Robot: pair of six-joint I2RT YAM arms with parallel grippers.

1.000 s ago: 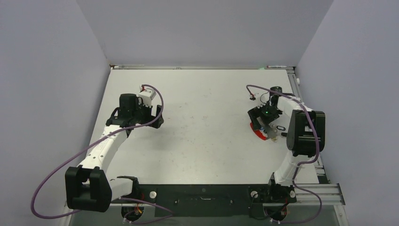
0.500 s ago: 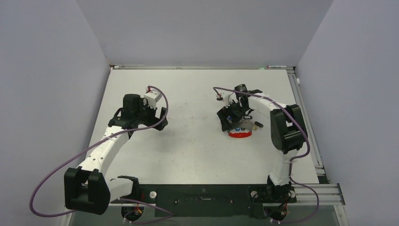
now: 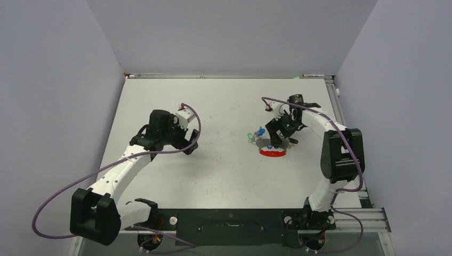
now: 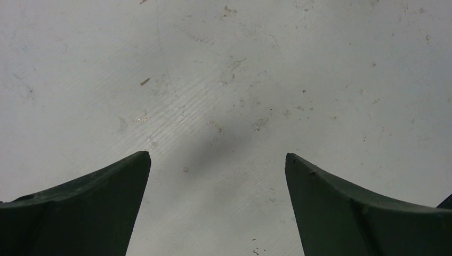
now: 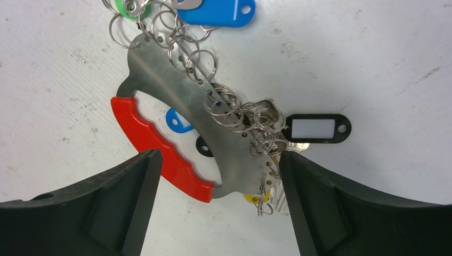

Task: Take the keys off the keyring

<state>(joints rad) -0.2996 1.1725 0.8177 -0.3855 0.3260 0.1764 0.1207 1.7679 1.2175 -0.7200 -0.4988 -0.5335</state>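
A: Well, where does the keyring (image 5: 165, 90) lie?
B: Right of the table's (image 4: 224, 64) middle, directly under the right gripper (image 5: 218, 154). Its jaws stand apart, one on either side of the ring, holding nothing.
A: And the long axis?
B: Slanted across the gap between the fingers (image 5: 106, 213), the red arc (image 5: 154, 144) along one edge, the keys (image 5: 216, 10) fanned off the far-left end.
A: The other arm?
B: The left gripper (image 4: 217, 160), likewise spread and empty, hangs well to the left. The right one is much nearer.
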